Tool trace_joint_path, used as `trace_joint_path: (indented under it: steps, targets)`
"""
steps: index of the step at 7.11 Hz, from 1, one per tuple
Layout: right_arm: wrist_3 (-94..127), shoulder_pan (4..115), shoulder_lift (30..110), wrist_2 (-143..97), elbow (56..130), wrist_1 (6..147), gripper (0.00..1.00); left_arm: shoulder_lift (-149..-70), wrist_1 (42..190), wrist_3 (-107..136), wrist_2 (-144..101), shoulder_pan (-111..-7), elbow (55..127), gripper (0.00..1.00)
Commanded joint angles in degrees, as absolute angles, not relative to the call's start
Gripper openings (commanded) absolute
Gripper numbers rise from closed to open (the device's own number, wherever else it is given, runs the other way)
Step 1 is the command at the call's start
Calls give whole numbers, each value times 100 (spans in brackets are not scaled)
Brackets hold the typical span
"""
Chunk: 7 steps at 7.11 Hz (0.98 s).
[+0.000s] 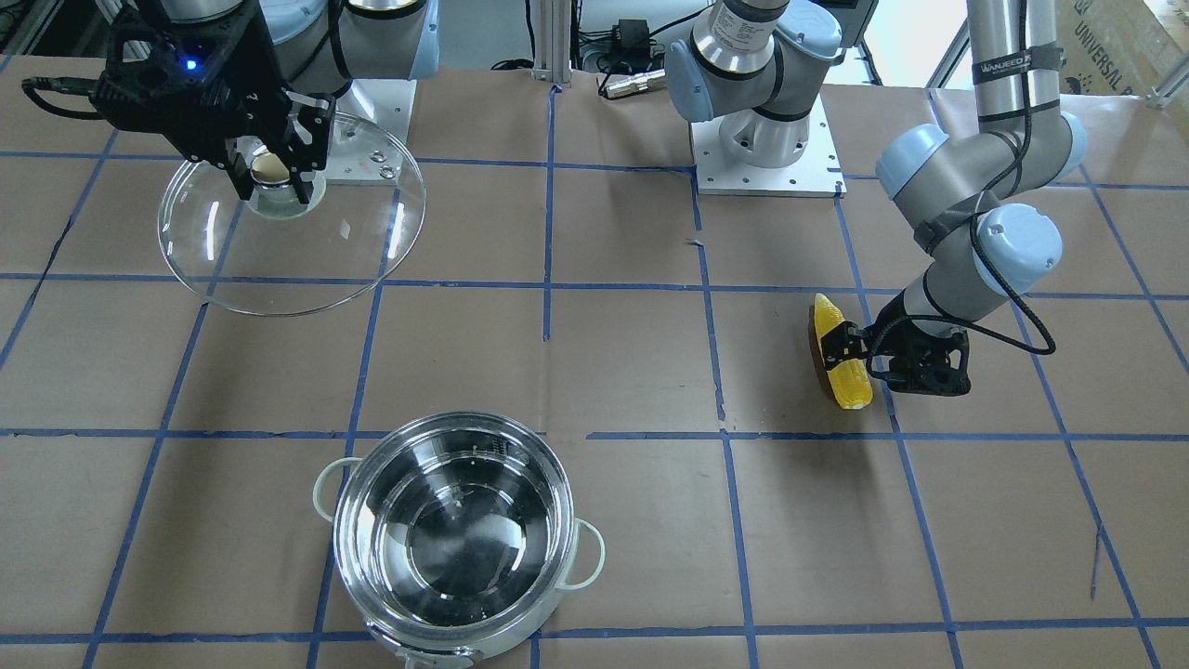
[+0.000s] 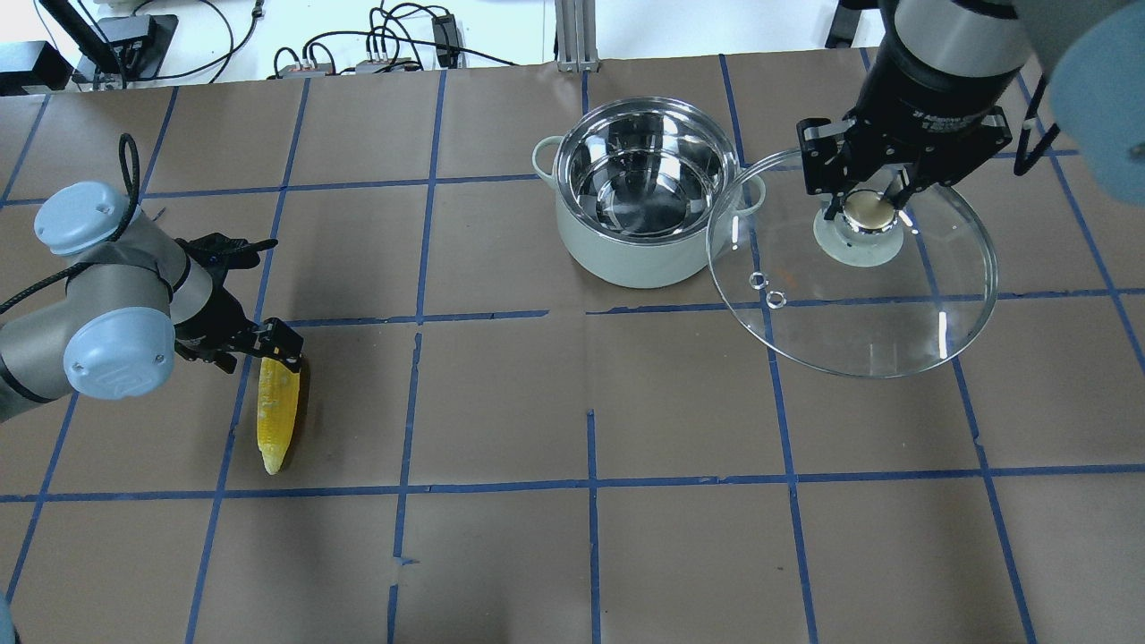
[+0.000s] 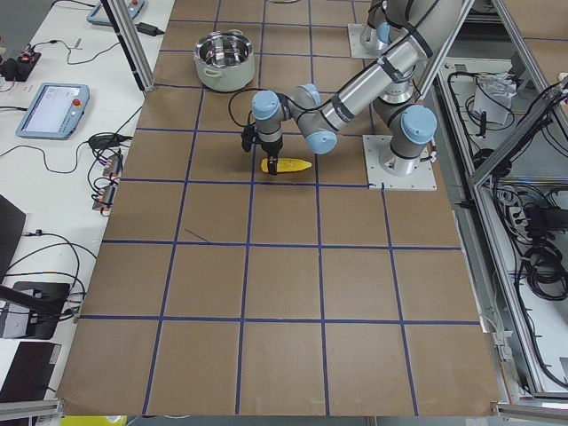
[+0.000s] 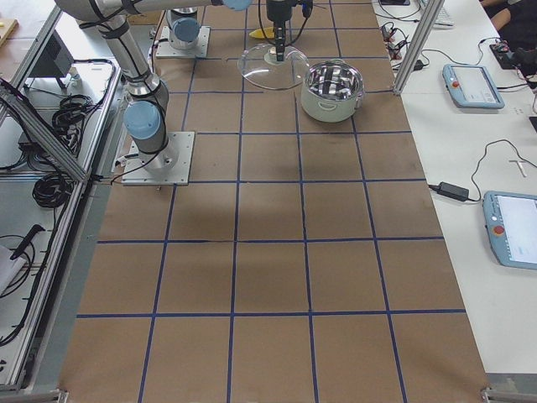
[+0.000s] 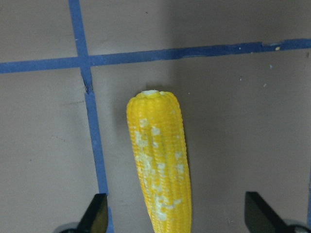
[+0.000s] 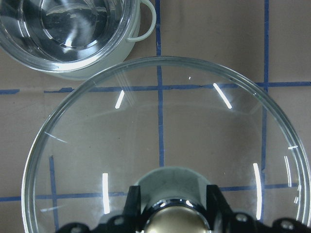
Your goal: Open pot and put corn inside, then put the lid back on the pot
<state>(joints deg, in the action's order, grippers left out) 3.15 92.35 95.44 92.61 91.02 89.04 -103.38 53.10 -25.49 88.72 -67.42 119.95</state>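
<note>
Corn (image 5: pixel 158 165) fills the left wrist view, lying flat on the tabletop (image 5: pixel 233 121) with its long axis running straight away from the camera. The left tool (image 5: pixel 178 214) has its two fingers (image 5: pixel 97 213) one on each side of the corn, spread wide and touching nothing. Their closing line crosses the corn's width, which is the alignment a grasp calls for. The tool sits over the thicker half, and the tapered tip points toward the robot's base.

From overhead, the corn lies well apart from the pot (image 2: pixel 626 255), which stands open and empty toward the robot's right and farther out on the tabletop. The left arm is by far the nearer to the corn. The right tool (image 2: pixel 869 206) is clenched on the knob (image 6: pixel 175 223) of the lid (image 2: pixel 859 313), holding it off the pot on the pot's right side. The carry would likely run rightward and outward, and the corn may need tilting to clear the rim.
</note>
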Motion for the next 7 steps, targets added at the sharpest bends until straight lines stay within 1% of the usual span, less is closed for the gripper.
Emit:
trace_joint_path:
  steps: [1,2,4,5,6,7]
  targets:
    - [325,9237,9729,9246,9360,8982,13,-10450,5282,-2618,8640,-6724,11997,77]
    - [325,9229,9851,9159,9517,9043,13,-10372,5308,-2567,8796,-6750,12006,46]
    - [325,9229,9975,9132,9563,9105,13,-10354,5300,-2514,8886,-6785,11971,26]
    - [316,9237,9976,9132,9519,9105,13,-10240,5300,-2505,8877,-6794,11866,21]
    - [308,9237,9967,9123,9458,9149,13,-10109,5396,-2131,8860,-7064,11752,20]
    - [316,9237,9967,9114,9414,9149,13,-10099,5414,-1483,8859,-7597,11525,20]
